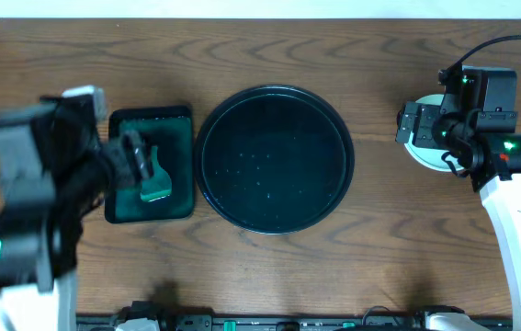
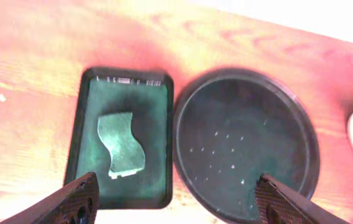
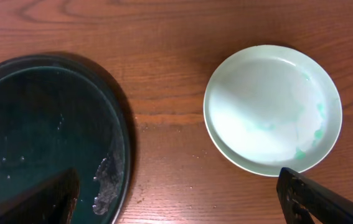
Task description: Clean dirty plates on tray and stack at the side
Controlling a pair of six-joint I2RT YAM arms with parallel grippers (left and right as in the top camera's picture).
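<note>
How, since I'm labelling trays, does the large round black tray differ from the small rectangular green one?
The round glossy black tray is larger and holds no item; the rectangular dark green tray is smaller and holds a green sponge. Both have raised rims.

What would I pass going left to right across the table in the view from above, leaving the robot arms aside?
Small rectangular green tray → large round black tray → white plate, only partly in sight.
</note>
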